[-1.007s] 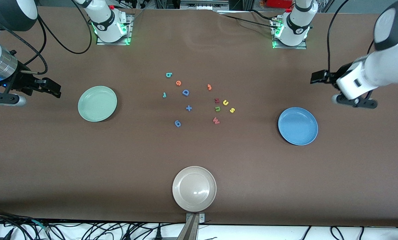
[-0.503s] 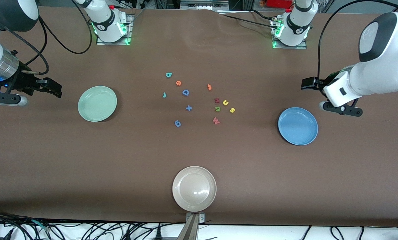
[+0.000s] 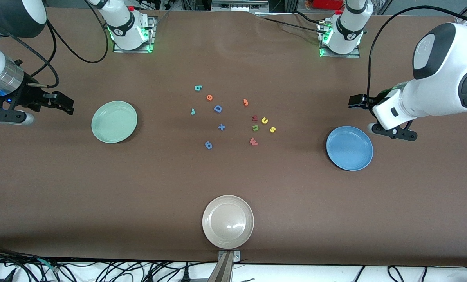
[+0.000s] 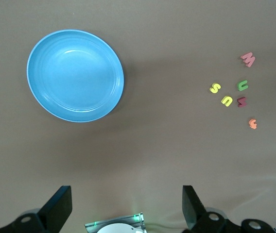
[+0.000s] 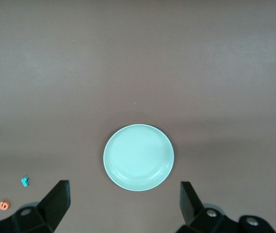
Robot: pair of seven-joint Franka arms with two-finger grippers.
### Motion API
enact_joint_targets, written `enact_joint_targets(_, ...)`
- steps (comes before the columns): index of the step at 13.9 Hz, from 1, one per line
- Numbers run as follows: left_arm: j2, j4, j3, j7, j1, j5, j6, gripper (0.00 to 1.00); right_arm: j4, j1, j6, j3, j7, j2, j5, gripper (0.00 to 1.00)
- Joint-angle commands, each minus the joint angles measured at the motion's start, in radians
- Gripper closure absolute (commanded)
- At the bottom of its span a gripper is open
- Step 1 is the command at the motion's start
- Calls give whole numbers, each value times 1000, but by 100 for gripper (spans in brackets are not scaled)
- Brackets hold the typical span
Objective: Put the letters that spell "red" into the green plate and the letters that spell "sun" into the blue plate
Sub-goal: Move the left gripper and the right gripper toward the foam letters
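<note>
Found the left gripper point(image 3: 358, 101) over bare desk point(image 3: 139, 188) off the 12 o'clock rim of the blue plate point(image 3: 349, 148), carried in from the desk's end over the last second. Saw its fingers point(image 4: 60, 206) spread wide and empty in the left wrist view. Found the right gripper point(image 3: 62, 103) hanging at the green plate's point(image 3: 114, 122) 10 o'clock, barely shifted, its fingers point(image 5: 58, 199) spread just as wide.

Noted no change among the letters, all flat on the desk between the two plates. Located the teal d point(image 3: 198, 88) and orange e point(image 3: 209, 97) at 11 o'clock from the blue plus point(image 3: 221, 127), and the teal r point(image 3: 193, 111) at 10 o'clock. Located the yellow u point(image 3: 264, 120), green n point(image 3: 255, 128) and yellow s point(image 3: 272, 129) close together at its 3 o'clock, beside the dark red M point(image 3: 254, 118) and the red W point(image 3: 253, 141). Left the beige plate point(image 3: 228, 221) unmoved at the desk's 6 o'clock edge.
</note>
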Motion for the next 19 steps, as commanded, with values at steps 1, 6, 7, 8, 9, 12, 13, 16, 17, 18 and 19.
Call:
enact_joint_targets(1,2,13,-2,-4,5,-28,-3,0,-25,4,-6,1,14,-26,0,0)
enact_joint_targets(6,3,11,-2,-4,3,-28,-1,0,-28,4,-6,1,14,-26,0,0)
enact_joint_targets(7,5,11,-4,-4,2,-28,-1,0,-28,4,-6,1,14,-26,0,0)
enact_joint_targets(8,5,11,-4,-4,2,-28,-1,0,-28,4,-6,1,14,-26,0,0)
enact_joint_targets(9,7,11,-4,-4,0,-30,0,0,-31,4,-6,1,14,-28,0,0)
enact_joint_targets(12,29,8,-4,-6,-11,-60,18,0,-33,9,-21,4,79,-28,0,0)
enact_joint_targets(13,37,-1,-7,-4,-15,-63,38,0,-33,13,-27,21,104,-28,0,0)
enact_joint_targets(16,63,-59,-30,-10,-43,-76,156,0,-30,15,-29,65,150,-29,0,0)
enact_joint_targets(17,71,-88,-36,-24,-50,-76,204,0,-27,15,-27,76,155,-29,0,0)
enact_joint_targets(18,76,-120,-45,-59,-69,-76,245,0,-25,15,-27,89,156,-29,0,0)
enact_joint_targets(19,80,-152,-51,-122,-101,-76,290,0,-24,15,-27,104,162,-29,1,0)
